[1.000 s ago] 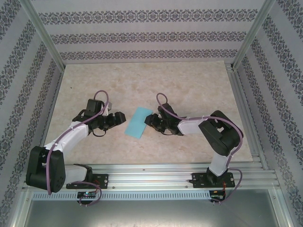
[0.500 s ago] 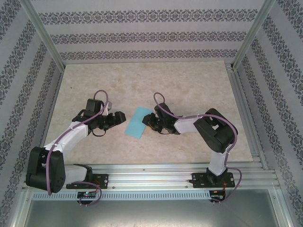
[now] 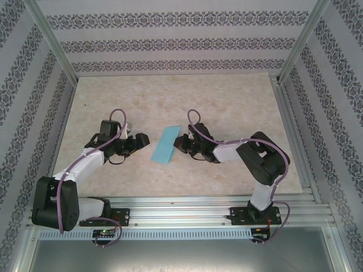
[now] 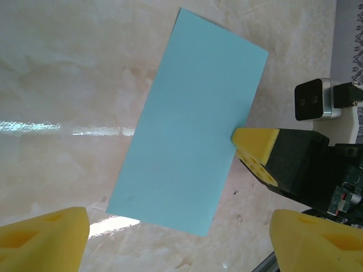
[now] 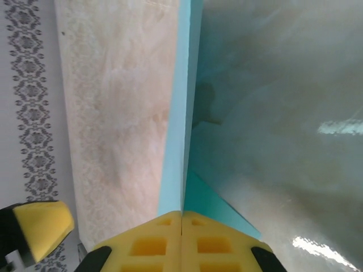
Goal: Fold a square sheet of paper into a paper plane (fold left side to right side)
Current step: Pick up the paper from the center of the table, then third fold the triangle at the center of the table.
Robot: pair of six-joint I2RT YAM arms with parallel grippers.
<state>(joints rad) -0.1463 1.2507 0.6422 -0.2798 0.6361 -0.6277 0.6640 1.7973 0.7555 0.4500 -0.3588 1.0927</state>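
Blue paper point(image 3: 166, 146) lies in the middle of the table point(image 3: 227, 102), between the two grippers. It is a long, thin shape with straight sides, like a square folded in half. From above it sits slanted, with its far end leaning to the right. The right gripper point(image 3: 181, 145) is at the paper's right long side. Its two yellow fingers point(image 5: 153, 243) are pressed tight together, and the edge of the paper goes in between them, so it is pinching the paper. Seen from the right wrist, the pinched edge runs straight away from the fingers like a thin blue line, with the pale stone table to its left. That side looks lifted a little, but I cannot tell how much of the paper is off the table. The left gripper point(image 3: 143, 141) is near the paper's left side, low over the table, and does not touch it. It is spread wide and holds nothing. From the left wrist, the whole blue shape shows ahead of its two yellow fingers, and one yellow fingertip of the right gripper touches the paper's long edge about halfway along.
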